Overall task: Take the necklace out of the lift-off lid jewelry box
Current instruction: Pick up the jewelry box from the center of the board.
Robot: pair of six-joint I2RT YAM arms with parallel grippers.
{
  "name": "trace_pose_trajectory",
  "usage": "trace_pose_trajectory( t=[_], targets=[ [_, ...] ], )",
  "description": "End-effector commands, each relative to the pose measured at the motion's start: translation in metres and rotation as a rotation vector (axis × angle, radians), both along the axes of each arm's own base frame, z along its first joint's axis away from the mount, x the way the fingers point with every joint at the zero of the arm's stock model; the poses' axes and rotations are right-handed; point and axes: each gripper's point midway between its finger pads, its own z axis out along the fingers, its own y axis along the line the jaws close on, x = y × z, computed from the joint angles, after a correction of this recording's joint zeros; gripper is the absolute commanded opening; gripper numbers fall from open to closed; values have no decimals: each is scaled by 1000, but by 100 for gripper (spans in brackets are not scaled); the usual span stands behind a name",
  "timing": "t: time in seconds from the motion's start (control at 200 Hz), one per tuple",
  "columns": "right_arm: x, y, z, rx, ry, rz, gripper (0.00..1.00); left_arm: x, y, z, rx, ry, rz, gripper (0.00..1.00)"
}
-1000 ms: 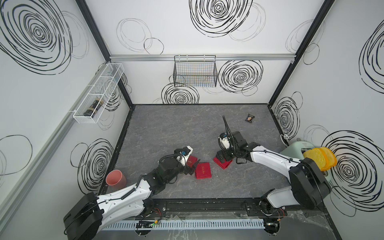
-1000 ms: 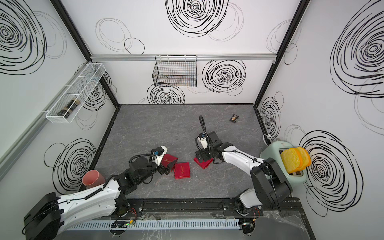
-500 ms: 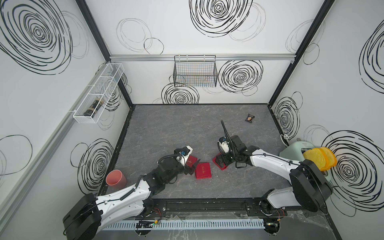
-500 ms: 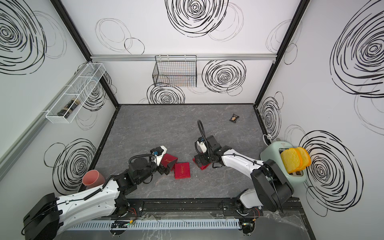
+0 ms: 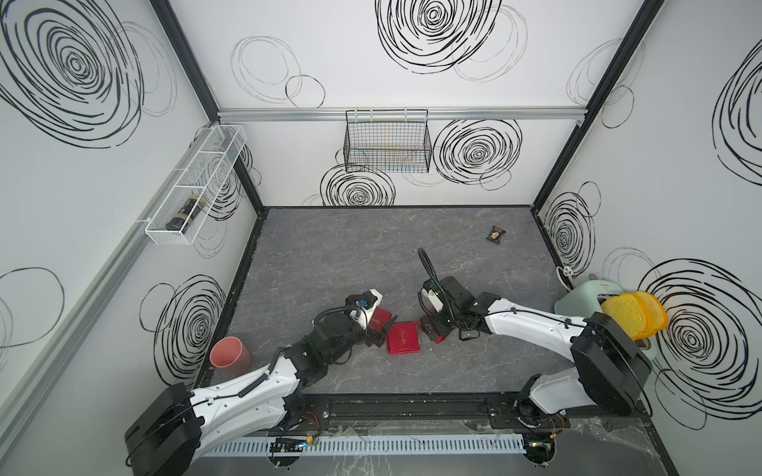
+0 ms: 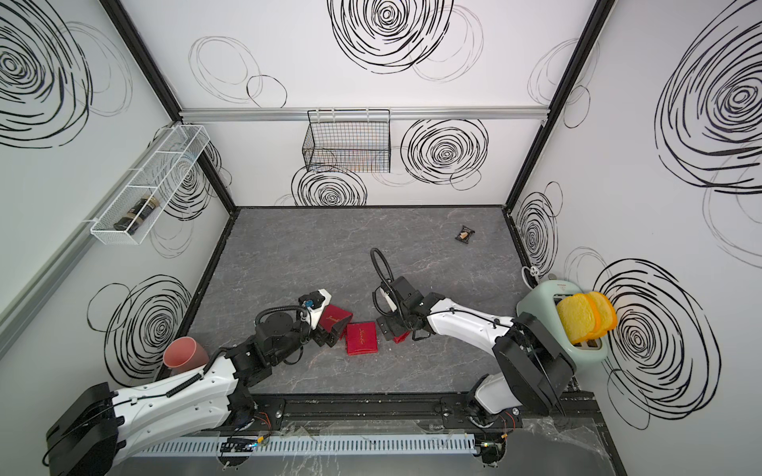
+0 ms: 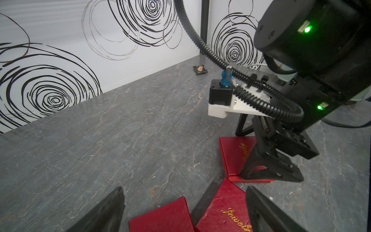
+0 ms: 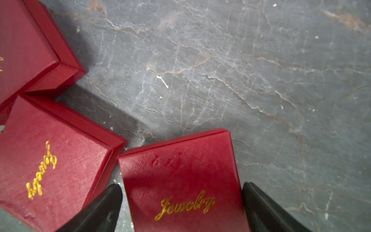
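Three shut red jewelry boxes with gold lettering lie close together near the table's front. My right gripper (image 8: 181,202) stands open astride the right-hand box (image 8: 180,176). Its fingers (image 8: 100,211) flank the lid's sides with a narrow gap on each side. In both top views this gripper (image 5: 435,331) covers most of that box. My left gripper (image 7: 184,204) is open low over the left box (image 7: 162,219), which looks tilted in a top view (image 5: 382,318). The middle box (image 5: 403,338) lies flat between the two arms. The necklace is hidden.
A pink cup (image 5: 230,352) stands at the table's front left edge. A small dark wrapper (image 5: 496,235) lies at the back right. A toaster (image 5: 589,303) holding yellow toast sits off the right edge. A wire basket (image 5: 387,142) and a white shelf (image 5: 194,185) hang on the walls.
My right gripper has moved forward and down over the right-hand box, which it now mostly covers. The left arm has stayed where it was.
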Motion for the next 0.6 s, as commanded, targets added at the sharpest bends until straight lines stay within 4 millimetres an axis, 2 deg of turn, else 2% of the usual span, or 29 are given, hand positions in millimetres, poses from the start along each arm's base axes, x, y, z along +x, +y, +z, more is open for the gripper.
trace_pose_trajectory(
  t=[0.0,0.37,0.595],
  targets=[
    [2,-3,2,-59,4,5,97,1,-2,5,-21,-9,2,96],
    [6,4,14,-105,-19,137,97,-2,-7,4,-13,-3,-27,96],
    [-7,9,19,-89,-11,282,97,-3,-10,3,-9,0,-47,96]
  ],
)
